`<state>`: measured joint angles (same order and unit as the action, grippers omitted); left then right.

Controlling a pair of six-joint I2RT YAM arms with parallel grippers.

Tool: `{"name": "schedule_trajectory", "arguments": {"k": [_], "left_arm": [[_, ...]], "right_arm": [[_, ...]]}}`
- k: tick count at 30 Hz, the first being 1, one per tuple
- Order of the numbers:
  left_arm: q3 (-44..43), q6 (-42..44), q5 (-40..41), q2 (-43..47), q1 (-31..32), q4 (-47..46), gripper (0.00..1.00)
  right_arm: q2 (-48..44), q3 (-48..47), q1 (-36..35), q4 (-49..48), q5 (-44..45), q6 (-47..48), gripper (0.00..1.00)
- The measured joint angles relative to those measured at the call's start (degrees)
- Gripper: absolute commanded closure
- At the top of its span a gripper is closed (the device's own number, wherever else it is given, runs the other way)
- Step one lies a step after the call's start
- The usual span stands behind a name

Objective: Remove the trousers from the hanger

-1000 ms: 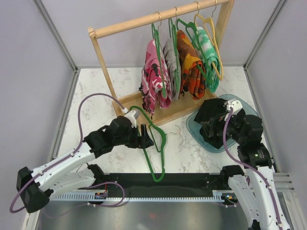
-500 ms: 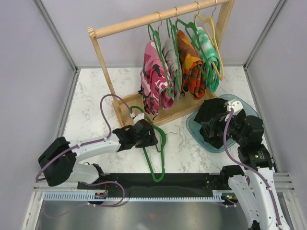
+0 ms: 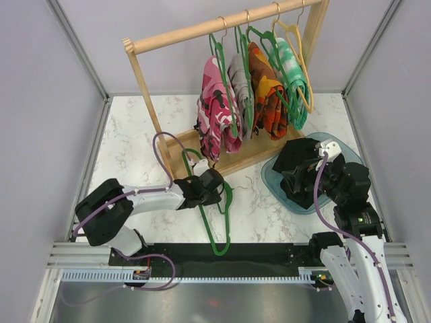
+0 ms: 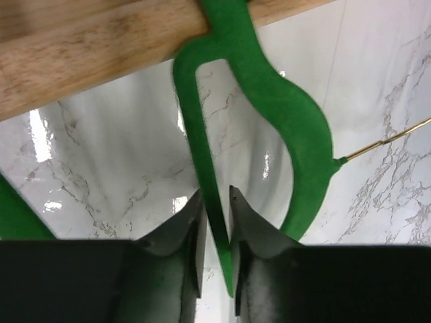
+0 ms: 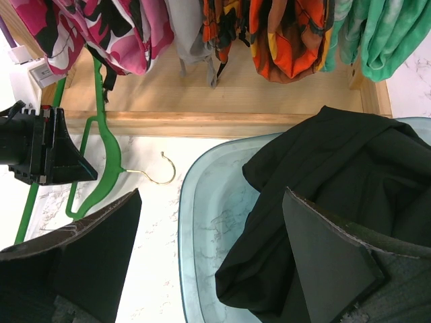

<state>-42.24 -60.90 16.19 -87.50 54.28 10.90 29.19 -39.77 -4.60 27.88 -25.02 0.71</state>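
Left arm [image 3: 145, 199]: elbow folded back at far left, white forearm stretched low toward right, wrist near level, purple cable looping above it. Left gripper [image 4: 215, 202]: jaws almost together, fingertips pinching thin bar of green hanger [image 4: 289, 114]. Right arm [image 3: 357, 222]: rises from base at near right, wrist bent forward and left. Right gripper [image 5: 210, 195]: jaws spread wide, angled downward.

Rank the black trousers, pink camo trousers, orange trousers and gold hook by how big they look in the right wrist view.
Largest: black trousers, also nearest the camera.
Next: pink camo trousers and orange trousers, too alike to rank, both cut off at the top edge.
Smallest: gold hook.
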Motion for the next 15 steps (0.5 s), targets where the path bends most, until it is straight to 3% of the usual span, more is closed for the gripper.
{"name": "schedule_trajectory", "arguments": {"k": [6, 15], "left_arm": [[0.17, 0.02, 0.22, 1.53, 1.20, -0.37, 0.96], [8.00, -1.77, -2.93, 21.00, 2.10, -2.78, 0.98]], "right_arm": [[0.00, 0.00, 0.00, 0.04, -0.22, 0.50, 0.06], [-0.02, 0.00, 0.00, 0.44, -4.63, 2.64, 0.07]]}}
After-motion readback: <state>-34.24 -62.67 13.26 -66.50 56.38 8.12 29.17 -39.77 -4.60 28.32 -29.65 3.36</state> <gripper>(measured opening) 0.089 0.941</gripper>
